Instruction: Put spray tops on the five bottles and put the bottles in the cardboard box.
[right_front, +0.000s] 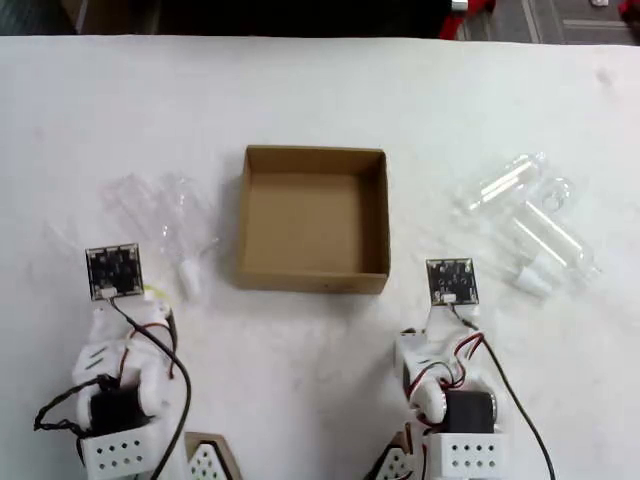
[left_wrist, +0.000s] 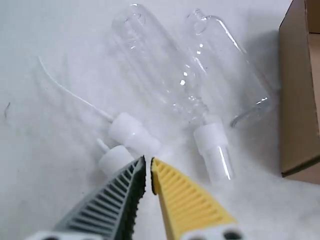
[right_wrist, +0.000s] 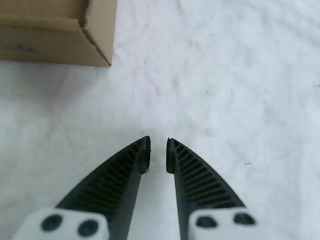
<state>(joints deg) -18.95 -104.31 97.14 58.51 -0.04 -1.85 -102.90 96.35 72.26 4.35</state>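
Cardboard box (right_front: 312, 281) at the middle of the table (right_front: 320, 90), opening upward. At its 9 o'clock, left bottles (right_front: 178, 215) lying with white spray tops (left_wrist: 131, 132); at 3 o'clock, right bottles (right_front: 545, 235). Left claw (left_wrist: 148, 165) at 7 o'clock, all but closed, holding nothing, tips beside those tops. Right claw (right_wrist: 157, 152) at 5 o'clock, narrowly parted, empty.

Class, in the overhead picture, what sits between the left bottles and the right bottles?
The open cardboard box, between the left bottles and the right bottles; the high view shows it.
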